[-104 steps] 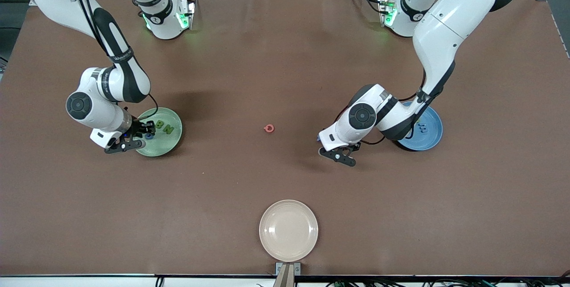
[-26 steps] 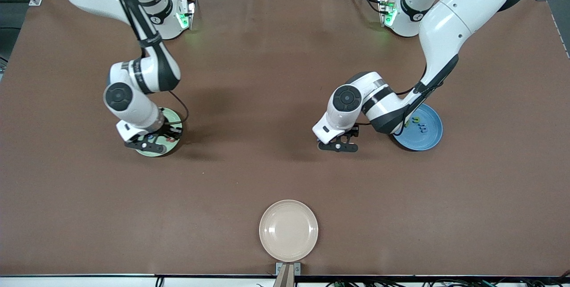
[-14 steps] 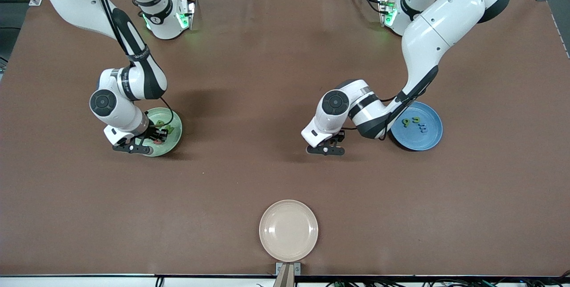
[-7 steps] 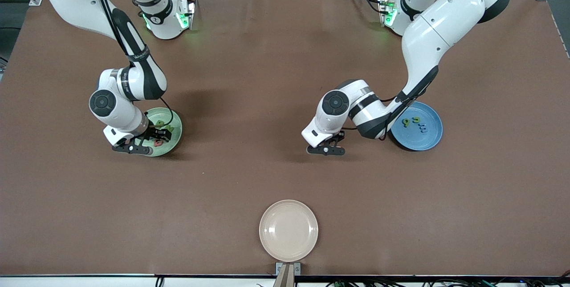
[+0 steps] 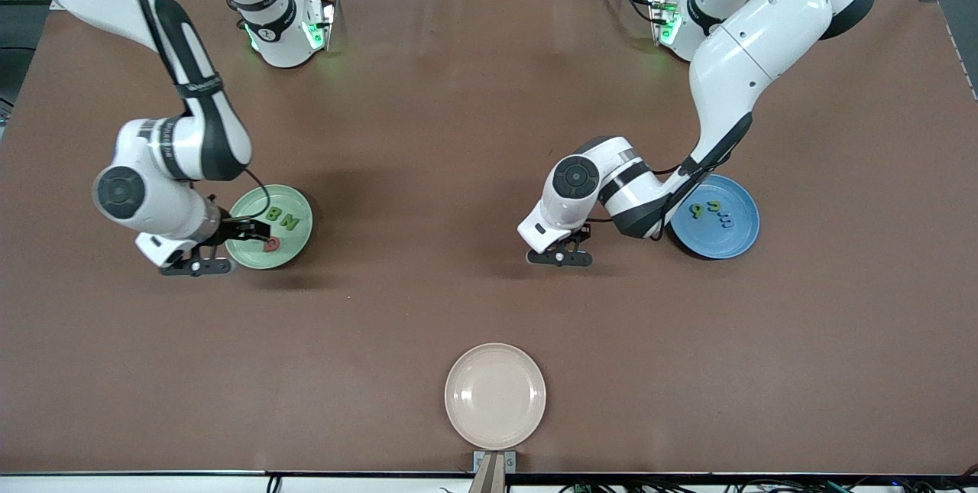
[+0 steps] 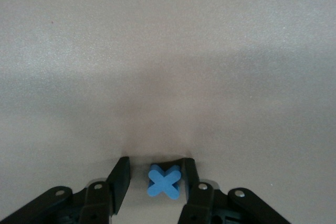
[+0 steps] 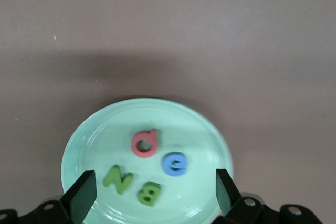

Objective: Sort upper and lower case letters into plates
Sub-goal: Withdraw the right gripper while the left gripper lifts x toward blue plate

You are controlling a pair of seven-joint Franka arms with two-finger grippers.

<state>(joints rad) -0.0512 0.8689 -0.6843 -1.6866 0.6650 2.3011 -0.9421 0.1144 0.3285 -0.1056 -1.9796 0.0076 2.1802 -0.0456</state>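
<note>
The pale green plate [image 5: 294, 244] holds a green B [image 5: 273, 215], a green N [image 5: 290, 222] and a red round letter [image 5: 270, 244]. The right wrist view shows the plate [image 7: 94, 145] with those and a blue round letter [image 7: 174, 163]. My right gripper [image 5: 246, 231] hangs open and empty over the plate's edge toward the right arm's end; it also shows in its wrist view [image 7: 155, 178]. My left gripper [image 5: 571, 239] is low at the table beside the blue plate [image 5: 737, 241], open [image 6: 156, 166] around a blue X [image 6: 164, 182], which lies against one finger.
The blue plate holds three small letters, green [image 5: 696, 210], yellow-green [image 5: 713, 205] and blue [image 5: 726, 219]. A cream-beige plate [image 5: 495, 395] lies empty near the table's front edge. Bare brown table [image 5: 428, 302] spreads between the plates.
The red letter went from the table's middle into the green plate. In the last half second my right gripper drew back toward the right arm's end, uncovering the letters. The left gripper has stayed put.
</note>
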